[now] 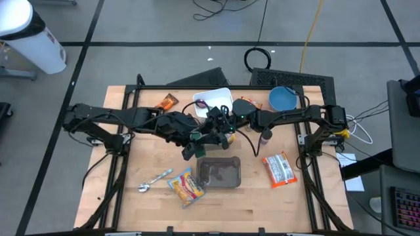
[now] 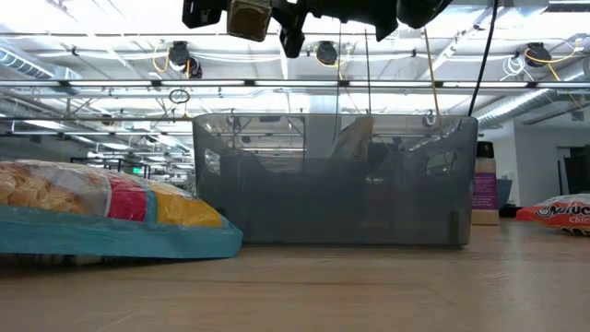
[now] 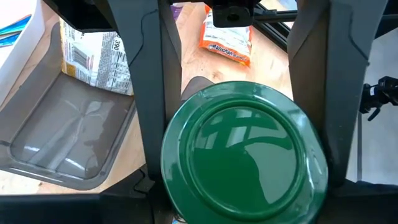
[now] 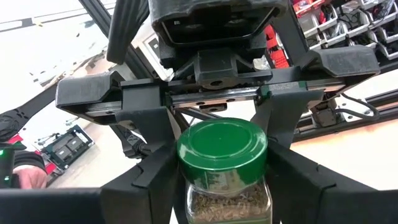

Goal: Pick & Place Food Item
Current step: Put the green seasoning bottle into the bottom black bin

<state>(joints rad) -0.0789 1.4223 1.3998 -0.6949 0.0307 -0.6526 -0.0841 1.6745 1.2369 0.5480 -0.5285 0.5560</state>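
Observation:
A glass jar of dried herbs with a green lid (image 4: 222, 148) hangs in the air between my two arms, above the far side of the grey container (image 1: 218, 172). In the low view the jar (image 2: 249, 18) shows at the top edge. My left gripper (image 1: 200, 139) comes from the table's left, slanting down, and is shut on the jar. The jar's lid (image 3: 244, 152) fills the left wrist view. My right gripper (image 4: 225, 199) comes level from the right and is shut on the jar's glass body. My left gripper has the jar between its two fingers (image 3: 155, 93), below the lid's rim (image 3: 174, 162); the lid hides the place of contact. It comes slanting down from the table's left. The jar is lifted clear, lid up. My right gripper has one finger (image 4: 152, 177) against each side of the jar's glass body (image 4: 199, 199), below the lid. It comes level from the table's right, facing my left gripper. The jar stands upright between them.
On the table lie a chip bag (image 1: 186, 187) and a spoon (image 1: 154, 180) left of the container, and an orange-white snack pack (image 1: 279, 168) to its right. A small bottle (image 1: 265, 136), a blue bowl (image 1: 283, 98), a white dish (image 1: 213, 100) and an orange bar (image 1: 169, 101) stand farther back.

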